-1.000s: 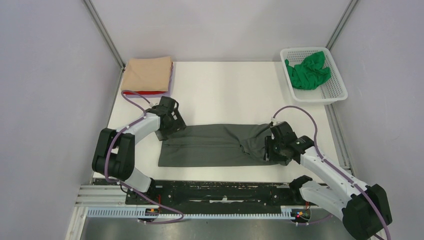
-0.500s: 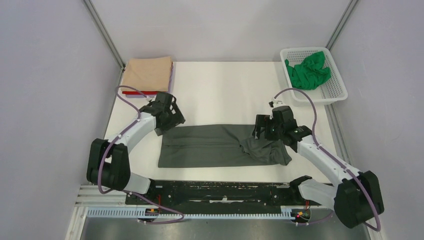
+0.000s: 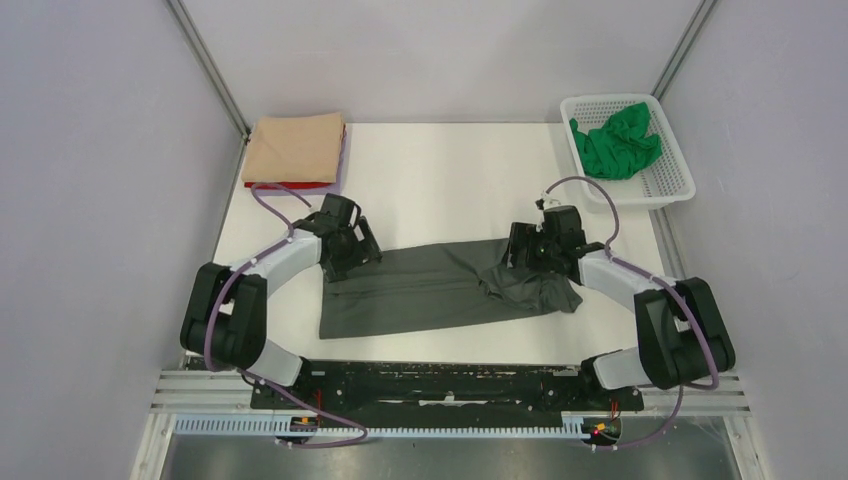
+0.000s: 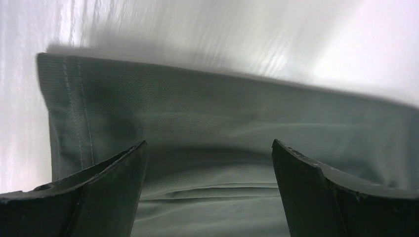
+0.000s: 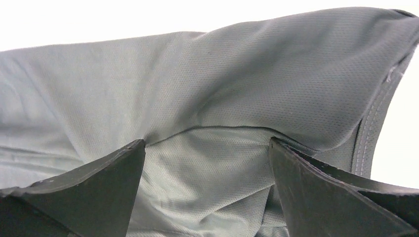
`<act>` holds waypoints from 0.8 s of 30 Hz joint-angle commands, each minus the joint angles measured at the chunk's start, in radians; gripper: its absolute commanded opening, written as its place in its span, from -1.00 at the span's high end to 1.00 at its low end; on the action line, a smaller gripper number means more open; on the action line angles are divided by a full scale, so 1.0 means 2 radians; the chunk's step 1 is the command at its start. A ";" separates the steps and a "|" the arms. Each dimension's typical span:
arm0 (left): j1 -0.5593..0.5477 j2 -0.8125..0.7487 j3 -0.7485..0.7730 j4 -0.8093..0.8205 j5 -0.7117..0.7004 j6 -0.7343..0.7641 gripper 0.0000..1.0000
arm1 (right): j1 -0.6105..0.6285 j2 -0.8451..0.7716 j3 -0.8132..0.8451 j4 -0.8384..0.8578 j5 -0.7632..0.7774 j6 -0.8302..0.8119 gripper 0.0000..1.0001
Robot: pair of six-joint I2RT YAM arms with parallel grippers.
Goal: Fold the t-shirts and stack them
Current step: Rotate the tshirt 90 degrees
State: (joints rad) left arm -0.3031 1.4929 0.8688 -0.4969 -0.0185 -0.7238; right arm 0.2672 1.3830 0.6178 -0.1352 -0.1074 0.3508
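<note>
my left gripper (image 3: 358, 250), fingers spread wide, hovers at the far left hemmed corner of the dark grey t-shirt (image 3: 425, 292), a long band across the near table (image 3: 450, 170); my right gripper (image 3: 520, 256), equally spread, grasping nothing, sits over its bunched right end, well apart from the basket (image 3: 680, 186).
</note>
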 commanded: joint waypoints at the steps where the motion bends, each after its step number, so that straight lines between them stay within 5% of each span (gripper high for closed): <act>1: 0.000 0.015 -0.027 0.042 0.038 -0.016 -0.99 | -0.019 0.078 0.024 0.055 0.017 -0.001 -0.96; 14: -0.020 -0.026 -0.060 0.078 0.046 -0.059 -0.99 | -0.024 0.297 0.228 0.157 -0.042 -0.011 -0.96; 24: -0.064 -0.068 -0.101 0.099 0.022 -0.123 -0.99 | -0.010 0.393 0.358 0.170 -0.062 -0.049 -0.96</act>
State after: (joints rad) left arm -0.4084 1.4040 0.7040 -0.3332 0.0357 -0.8768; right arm 0.2245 2.0731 1.2423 0.2569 -0.1959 0.2996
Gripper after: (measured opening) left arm 0.994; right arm 0.979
